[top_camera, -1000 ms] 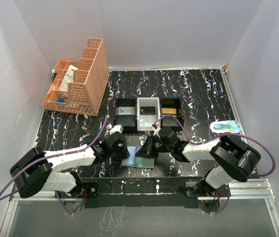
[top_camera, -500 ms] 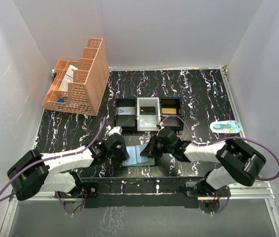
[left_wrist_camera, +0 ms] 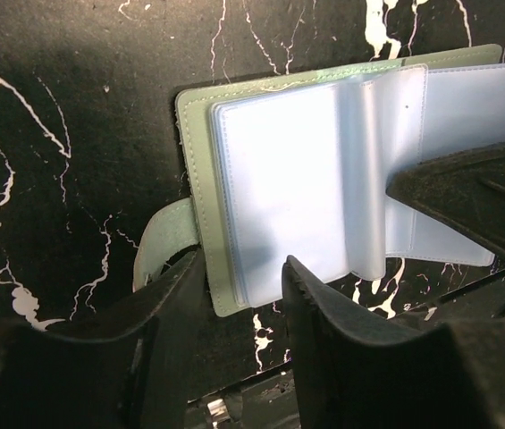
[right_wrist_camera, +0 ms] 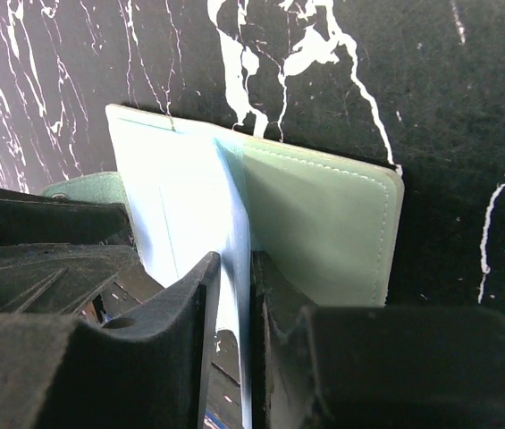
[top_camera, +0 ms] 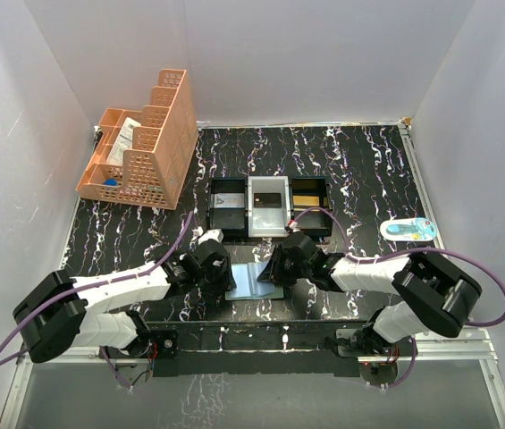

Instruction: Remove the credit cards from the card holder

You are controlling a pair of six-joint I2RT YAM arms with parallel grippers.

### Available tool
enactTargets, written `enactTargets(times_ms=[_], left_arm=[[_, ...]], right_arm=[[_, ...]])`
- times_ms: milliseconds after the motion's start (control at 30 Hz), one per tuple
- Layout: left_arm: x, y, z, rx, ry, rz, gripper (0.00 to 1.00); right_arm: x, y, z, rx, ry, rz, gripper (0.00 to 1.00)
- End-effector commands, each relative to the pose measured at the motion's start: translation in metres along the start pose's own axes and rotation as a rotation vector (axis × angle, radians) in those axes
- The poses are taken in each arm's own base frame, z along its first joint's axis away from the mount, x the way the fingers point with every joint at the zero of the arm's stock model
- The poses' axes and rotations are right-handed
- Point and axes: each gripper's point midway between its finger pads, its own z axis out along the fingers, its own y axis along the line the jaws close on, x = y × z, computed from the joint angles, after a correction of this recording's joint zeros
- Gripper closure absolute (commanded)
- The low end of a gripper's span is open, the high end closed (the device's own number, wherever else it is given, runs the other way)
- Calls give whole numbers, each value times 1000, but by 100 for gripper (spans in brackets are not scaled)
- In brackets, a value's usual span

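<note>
L claw (left_wrist_camera: 241, 279), R claw (right_wrist_camera: 234, 268) on card holder (left_wrist_camera: 288, 170)

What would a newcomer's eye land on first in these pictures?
The open card holder, its pale blue sleeves fanned, lies on the black marbled table near the arms' bases, with both grippers crowding it. The right gripper pinches one lifted sleeve; the left gripper straddles the strap-side edge. Behind it sits a black-and-white tray, and an orange lattice organiser stands at the far left.
</note>
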Motion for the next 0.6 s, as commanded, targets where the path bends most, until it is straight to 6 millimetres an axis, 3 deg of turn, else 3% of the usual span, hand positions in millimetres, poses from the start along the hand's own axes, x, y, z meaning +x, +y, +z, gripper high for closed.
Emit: enactTargets(times_ms=[0, 300, 567], left_arm=[[-3, 1, -11, -25, 5, 17, 59], [-10, -20, -6, 49, -8, 27, 62], [-26, -34, -17, 109, -74, 35, 54]], right_arm=[[0, -13, -2, 48, -13, -25, 79], [-3, -4, -9, 0, -35, -36, 78], [2, -10, -4, 12, -15, -30, 78]])
